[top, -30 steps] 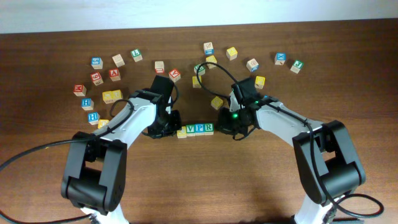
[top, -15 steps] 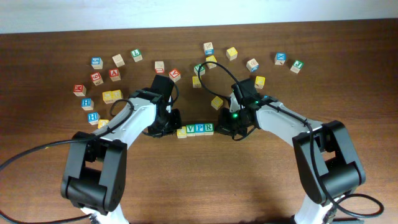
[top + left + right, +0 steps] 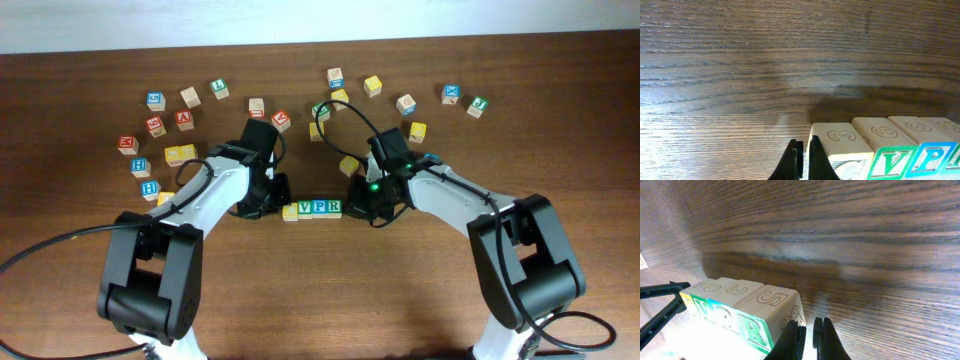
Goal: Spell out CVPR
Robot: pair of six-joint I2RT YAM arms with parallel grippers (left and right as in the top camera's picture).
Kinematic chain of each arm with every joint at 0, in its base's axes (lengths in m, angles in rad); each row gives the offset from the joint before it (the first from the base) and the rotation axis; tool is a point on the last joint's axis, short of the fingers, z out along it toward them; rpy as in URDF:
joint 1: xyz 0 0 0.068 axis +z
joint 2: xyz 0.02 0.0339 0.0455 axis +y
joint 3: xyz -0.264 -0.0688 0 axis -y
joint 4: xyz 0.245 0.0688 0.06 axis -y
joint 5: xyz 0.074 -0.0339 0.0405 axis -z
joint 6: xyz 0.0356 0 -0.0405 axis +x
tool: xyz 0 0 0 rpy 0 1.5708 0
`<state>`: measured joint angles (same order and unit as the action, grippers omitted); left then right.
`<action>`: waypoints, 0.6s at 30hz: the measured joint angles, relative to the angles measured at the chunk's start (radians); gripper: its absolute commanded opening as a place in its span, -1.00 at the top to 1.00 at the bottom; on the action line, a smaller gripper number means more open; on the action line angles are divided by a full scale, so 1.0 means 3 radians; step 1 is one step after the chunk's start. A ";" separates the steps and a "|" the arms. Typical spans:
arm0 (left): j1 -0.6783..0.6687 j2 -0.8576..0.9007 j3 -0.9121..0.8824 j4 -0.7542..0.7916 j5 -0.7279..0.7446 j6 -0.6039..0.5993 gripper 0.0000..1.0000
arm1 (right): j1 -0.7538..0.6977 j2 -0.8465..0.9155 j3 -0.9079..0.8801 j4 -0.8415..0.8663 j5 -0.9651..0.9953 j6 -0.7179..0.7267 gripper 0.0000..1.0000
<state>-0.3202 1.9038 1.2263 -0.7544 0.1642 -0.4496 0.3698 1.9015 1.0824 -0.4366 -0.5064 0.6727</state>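
Four letter blocks stand in a tight row (image 3: 313,209) at mid table: a yellow block (image 3: 291,212) whose letter I cannot read, then V (image 3: 306,209), P (image 3: 320,208) and R (image 3: 334,207). My left gripper (image 3: 279,206) is shut and empty, its fingertips against the row's left end, beside the yellow block (image 3: 840,147); V (image 3: 890,161) and P (image 3: 932,157) follow to its right. My right gripper (image 3: 350,204) is shut and empty, its fingertips touching the R block (image 3: 757,322) at the row's right end.
Several loose letter blocks lie scattered across the back of the table, from a blue one (image 3: 148,187) and a yellow pair (image 3: 180,154) on the left to a green one (image 3: 477,105) on the right. A yellow block (image 3: 349,165) lies just behind my right gripper.
Both grippers and the row of blocks have shifted a little to the left; the blocks stay packed together.
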 measured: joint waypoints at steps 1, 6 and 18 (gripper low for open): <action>-0.0001 0.0000 0.0000 -0.0013 0.0001 0.0000 1.00 | 0.0008 0.0000 0.0000 0.0001 0.0055 0.0008 0.81; -0.0005 0.0000 -0.0003 -0.0165 -0.0318 -0.0001 1.00 | 0.0020 0.0000 0.0000 0.0010 0.0126 0.0000 0.73; 0.0037 -0.0107 0.0092 -0.1124 -0.0051 0.0252 1.00 | -0.0244 -0.0052 0.0052 -0.0219 0.0478 -0.0072 0.67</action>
<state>-0.3092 1.8717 1.2537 -1.0916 0.1490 -0.3740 0.2966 1.8858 1.0981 -0.5022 -0.3630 0.6510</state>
